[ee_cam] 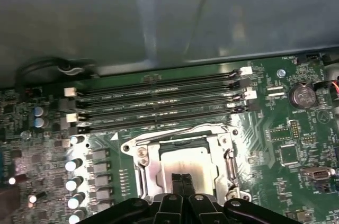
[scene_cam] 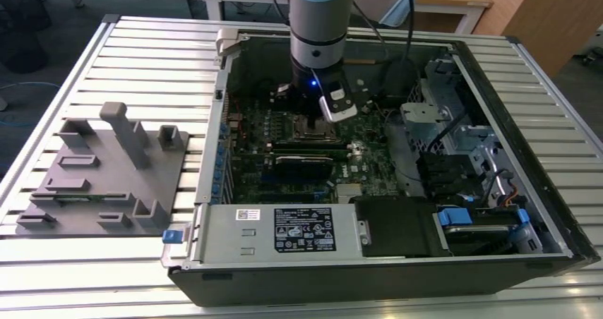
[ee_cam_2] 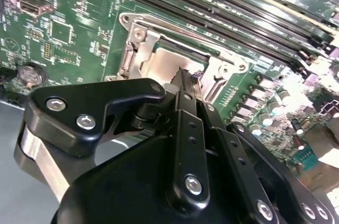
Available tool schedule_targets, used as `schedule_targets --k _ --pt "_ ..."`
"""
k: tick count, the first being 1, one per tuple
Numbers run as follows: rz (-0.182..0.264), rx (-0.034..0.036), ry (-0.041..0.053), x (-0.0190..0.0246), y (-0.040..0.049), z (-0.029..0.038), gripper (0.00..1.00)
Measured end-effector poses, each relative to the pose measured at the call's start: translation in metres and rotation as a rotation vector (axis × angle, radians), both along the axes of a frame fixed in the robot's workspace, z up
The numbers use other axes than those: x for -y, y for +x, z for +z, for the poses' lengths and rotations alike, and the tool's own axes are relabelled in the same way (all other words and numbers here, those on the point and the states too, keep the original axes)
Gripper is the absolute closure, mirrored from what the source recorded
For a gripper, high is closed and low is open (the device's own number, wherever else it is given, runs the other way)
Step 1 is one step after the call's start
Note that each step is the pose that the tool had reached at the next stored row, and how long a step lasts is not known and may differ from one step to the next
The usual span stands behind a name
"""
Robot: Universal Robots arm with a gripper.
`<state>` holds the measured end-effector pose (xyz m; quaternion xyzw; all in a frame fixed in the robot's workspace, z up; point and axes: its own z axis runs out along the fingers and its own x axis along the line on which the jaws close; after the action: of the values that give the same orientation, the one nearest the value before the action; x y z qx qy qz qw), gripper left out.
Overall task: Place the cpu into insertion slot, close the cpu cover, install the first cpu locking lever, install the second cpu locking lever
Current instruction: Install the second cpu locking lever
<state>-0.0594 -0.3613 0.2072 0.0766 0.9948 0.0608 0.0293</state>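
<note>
Because its dull metal top fills the socket window, the cpu (ee_cam: 185, 168) sits seated in the insertion slot (ee_cam: 142, 167), centre-bottom in the first wrist view. One chip, one cover frame (ee_cam_2: 159, 34). It looks light, stiff, fragile underneath: edges only. The tool (ee_cam: 183, 182) hovers above it, fingertips (ee_cam_2: 185, 83) pressed together, holding nothing.

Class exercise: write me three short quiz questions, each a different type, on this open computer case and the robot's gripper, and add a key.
1. True or false: the gripper is over the grey tool stand.
2. The chip sits inside which part? A) memory slots B) socket C) drive bay
3. Fill in: in both wrist views the silver cover frame lies ____ around the chip.

Key: 1 false, it is over the socket; 2 B; 3 flat.
</note>
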Motion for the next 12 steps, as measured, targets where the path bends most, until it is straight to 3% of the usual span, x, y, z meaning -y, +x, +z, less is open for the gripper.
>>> schedule_targets --k 4,12 --pt "0.0 0.0 -0.0174 -0.0023 0.0023 0.0 0.9" --pt "0.0 -0.0001 -0.0191 -0.0039 0.0023 0.0002 0.9"
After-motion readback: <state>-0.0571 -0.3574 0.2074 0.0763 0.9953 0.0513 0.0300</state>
